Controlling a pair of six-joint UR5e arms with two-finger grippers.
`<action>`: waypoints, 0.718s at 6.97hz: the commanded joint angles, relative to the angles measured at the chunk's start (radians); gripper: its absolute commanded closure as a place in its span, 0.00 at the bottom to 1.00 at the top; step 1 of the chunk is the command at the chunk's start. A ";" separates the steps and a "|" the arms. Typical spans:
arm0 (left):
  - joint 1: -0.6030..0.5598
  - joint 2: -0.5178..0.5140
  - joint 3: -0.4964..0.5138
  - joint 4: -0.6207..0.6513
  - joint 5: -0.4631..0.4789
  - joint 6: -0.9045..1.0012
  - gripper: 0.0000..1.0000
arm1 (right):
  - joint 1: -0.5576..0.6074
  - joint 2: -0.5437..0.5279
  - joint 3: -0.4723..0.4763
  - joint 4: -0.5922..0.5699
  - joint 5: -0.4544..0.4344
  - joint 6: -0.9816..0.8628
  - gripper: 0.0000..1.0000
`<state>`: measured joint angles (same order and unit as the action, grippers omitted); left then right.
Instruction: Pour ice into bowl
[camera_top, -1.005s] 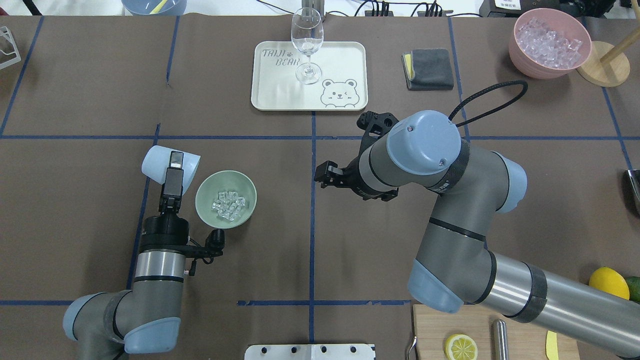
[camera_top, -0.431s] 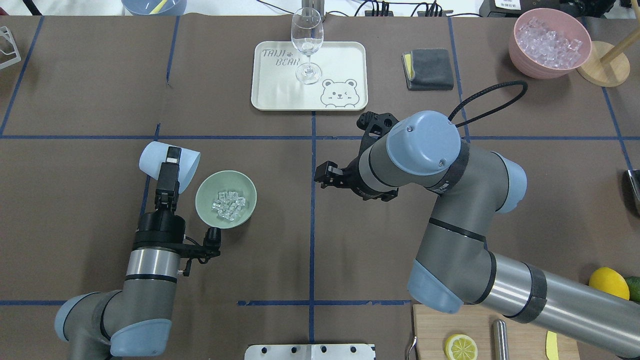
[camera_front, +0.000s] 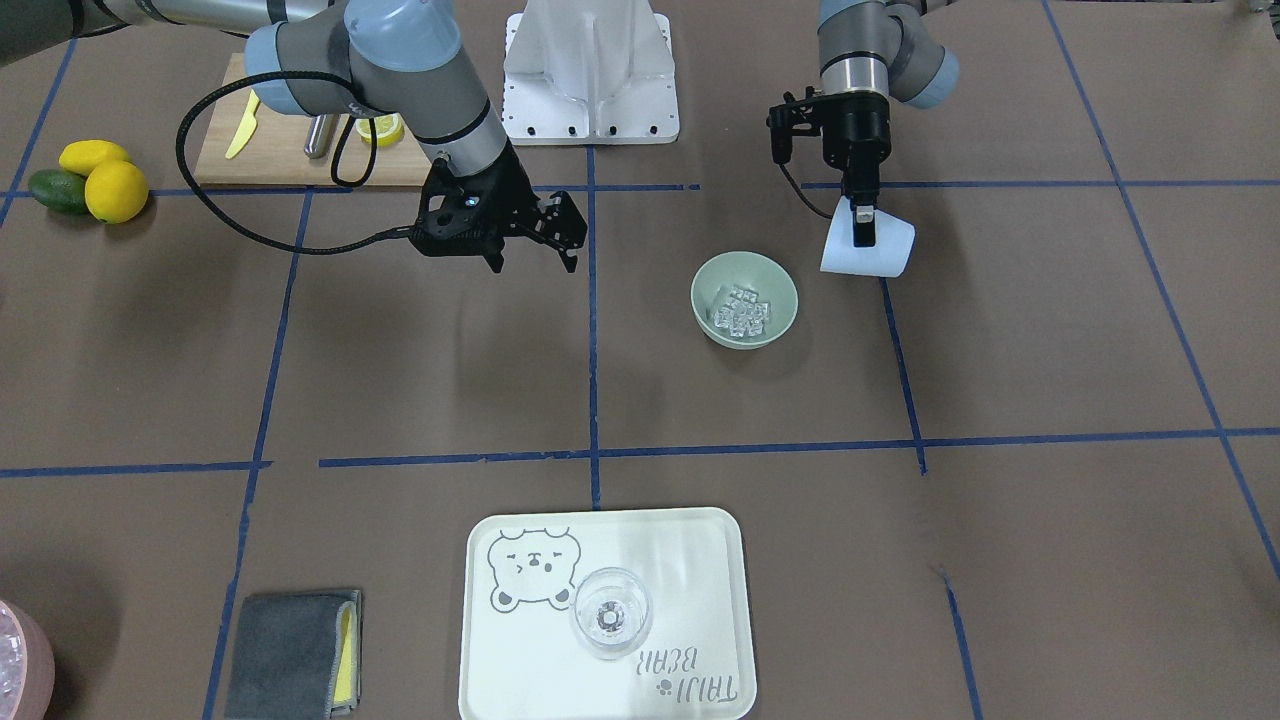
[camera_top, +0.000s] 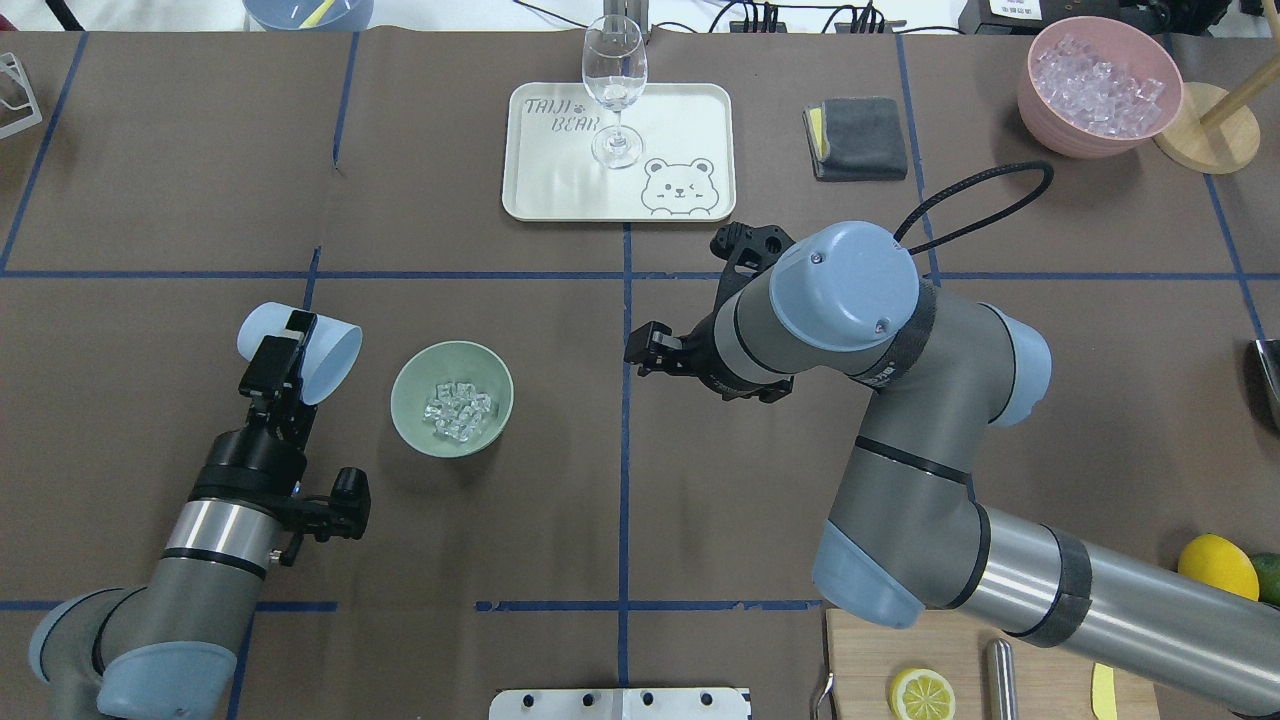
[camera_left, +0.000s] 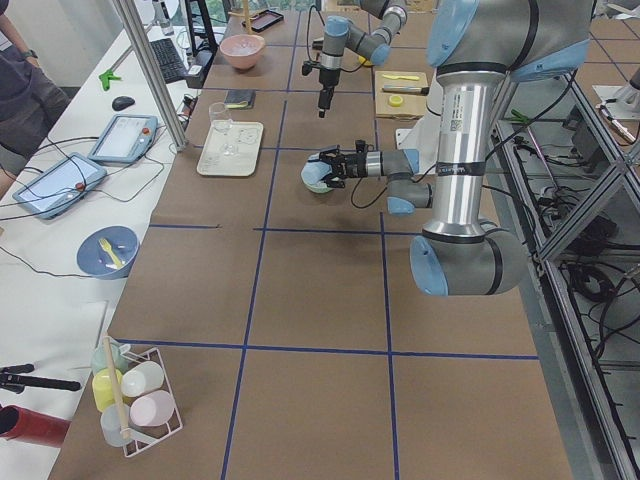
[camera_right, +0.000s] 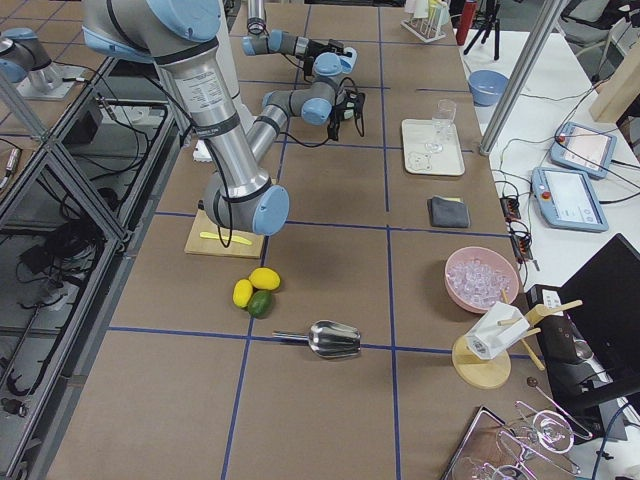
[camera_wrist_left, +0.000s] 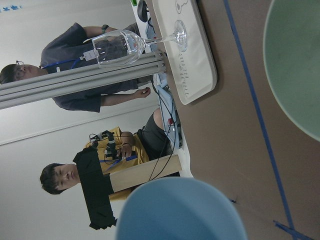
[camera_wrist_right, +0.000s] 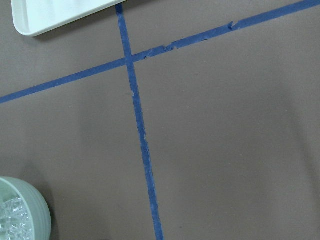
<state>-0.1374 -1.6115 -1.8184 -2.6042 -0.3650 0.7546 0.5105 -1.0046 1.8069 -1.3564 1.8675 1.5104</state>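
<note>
Here, my left hand (camera_top: 292, 338) pinches the tilted light blue cup (camera_top: 330, 362) beside the sage-green bowl (camera_top: 408, 428) on the table (camera_top: 560, 500), the ice (camera_top: 458, 410) heaped inside; my right hand (camera_top: 640, 352) hovers, fingers spread.

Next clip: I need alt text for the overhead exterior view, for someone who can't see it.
The left pincer holds a tilted light blue cup beside a sage-green bowl of ice. The right pincer hovers open and empty on the bowl's other side; a wine glass stands on a tray farther back.
</note>
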 joint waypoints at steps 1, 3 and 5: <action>-0.033 0.092 -0.006 -0.103 -0.153 -0.087 1.00 | -0.004 0.004 0.000 -0.001 -0.004 0.005 0.00; -0.109 0.172 -0.056 -0.115 -0.314 -0.171 1.00 | -0.009 0.006 0.000 -0.001 -0.010 0.005 0.00; -0.169 0.314 -0.134 -0.141 -0.470 -0.419 1.00 | -0.013 0.008 0.000 -0.001 -0.019 0.005 0.00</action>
<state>-0.2690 -1.3850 -1.9016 -2.7278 -0.7453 0.4813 0.5003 -0.9979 1.8070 -1.3576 1.8546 1.5156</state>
